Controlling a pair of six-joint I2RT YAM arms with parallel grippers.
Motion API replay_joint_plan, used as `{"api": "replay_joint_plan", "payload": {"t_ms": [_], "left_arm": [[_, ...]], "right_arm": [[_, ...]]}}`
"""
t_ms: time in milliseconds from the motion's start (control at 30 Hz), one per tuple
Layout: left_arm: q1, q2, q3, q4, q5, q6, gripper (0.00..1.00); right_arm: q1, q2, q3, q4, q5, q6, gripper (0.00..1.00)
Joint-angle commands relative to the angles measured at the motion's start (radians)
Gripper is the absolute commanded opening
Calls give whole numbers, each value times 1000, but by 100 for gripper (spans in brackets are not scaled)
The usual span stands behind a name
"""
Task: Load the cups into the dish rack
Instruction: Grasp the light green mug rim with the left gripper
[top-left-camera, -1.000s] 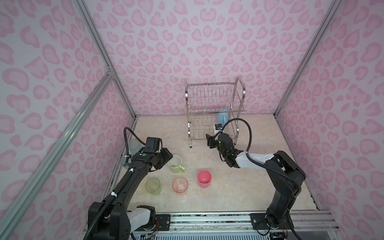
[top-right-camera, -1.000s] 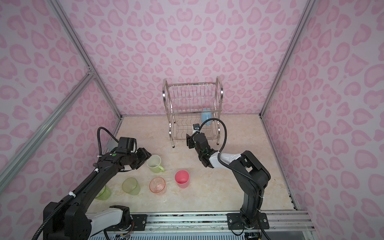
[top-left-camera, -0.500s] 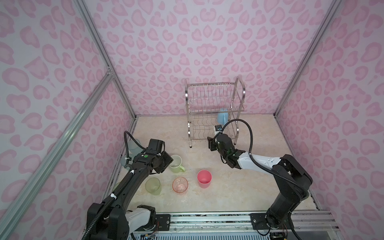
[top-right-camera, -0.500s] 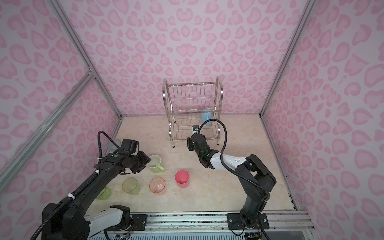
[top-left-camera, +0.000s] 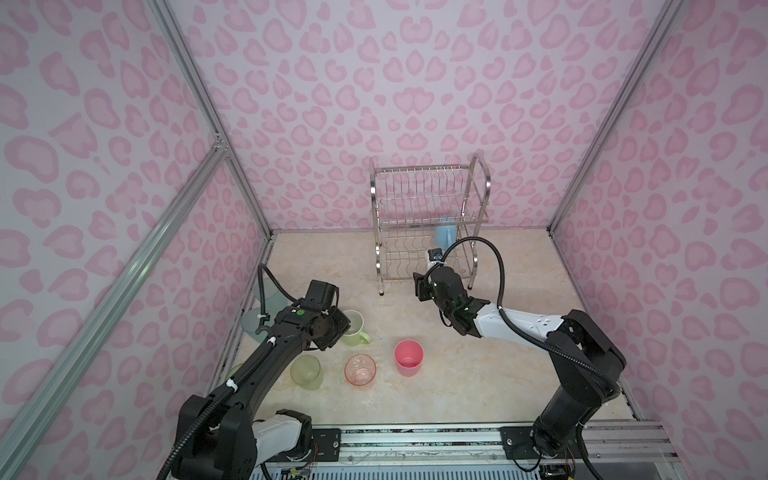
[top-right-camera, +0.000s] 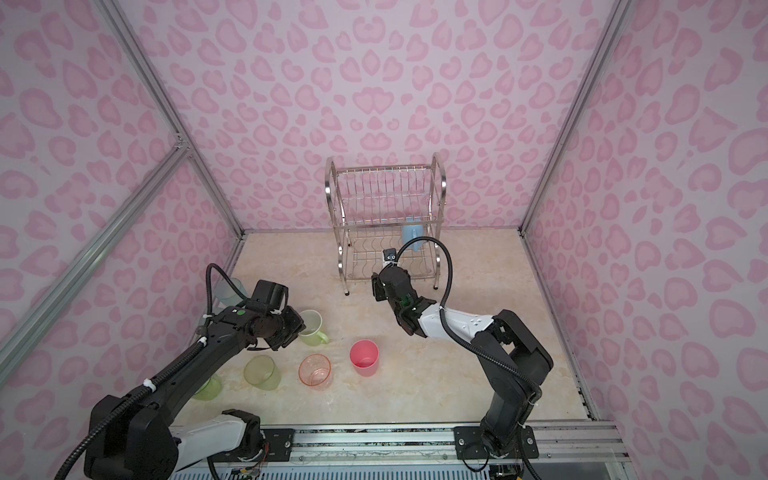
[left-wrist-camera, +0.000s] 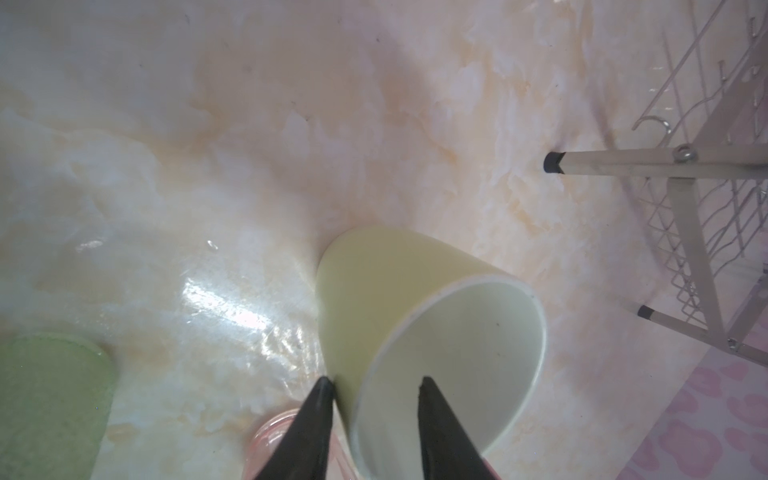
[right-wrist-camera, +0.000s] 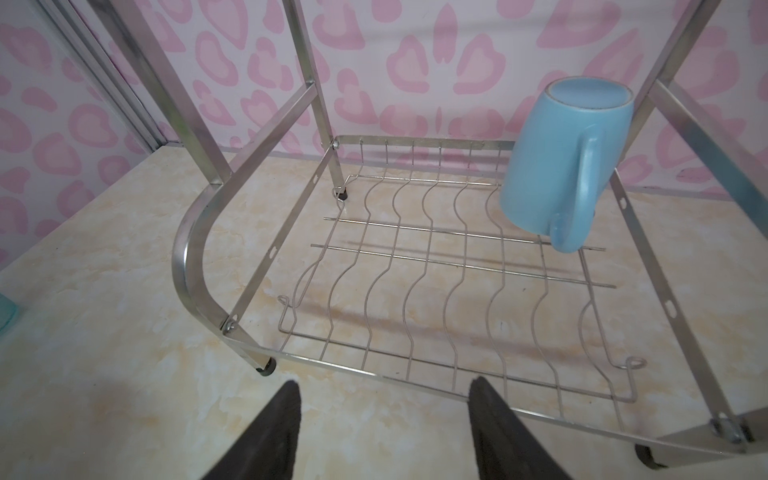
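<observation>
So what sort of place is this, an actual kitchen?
Probably a staged robot test cell, not a kitchen: pink heart-print wall panels on aluminium framing, a marble-look tabletop, and a metal mounting rail along the front.

The walls (top-left-camera: 415, 83) are pink with darker leopard blotches; the worktop (top-left-camera: 478, 386) is cream marble veined peach. The dish rack (right-wrist-camera: 187, 257) is shiny silver, black-footed, holding a sky-blue mug (right-wrist-camera: 557, 158). The green mug (left-wrist-camera: 374, 291) is white inside. The pink tumbler (top-left-camera: 408, 357) is opaque; the orange-pink tumbler (top-left-camera: 360, 370), translucent.
</observation>
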Motion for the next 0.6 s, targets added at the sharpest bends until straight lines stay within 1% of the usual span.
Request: {"api": "replay_joint_plan", "payload": {"t_ms": [0, 67, 100, 467, 567], "left_arm": [[-5, 17, -11, -13, -12, -27, 37], [-9, 29, -11, -16, -13, -34, 37], [-9, 37, -12, -19, -13, -39, 32], [-10, 101, -4, -16, 10, -57, 22], [-10, 91, 2, -20, 0, -58, 16]], "right_arm": [[9, -5, 1, 0, 12, -4, 63], [14, -5, -6, 8, 13, -5, 63], [16, -5, -8, 13, 13, -5, 63], [25, 14, 12, 18, 9, -1, 62], [25, 14, 14, 18, 4, 2, 62]]}}
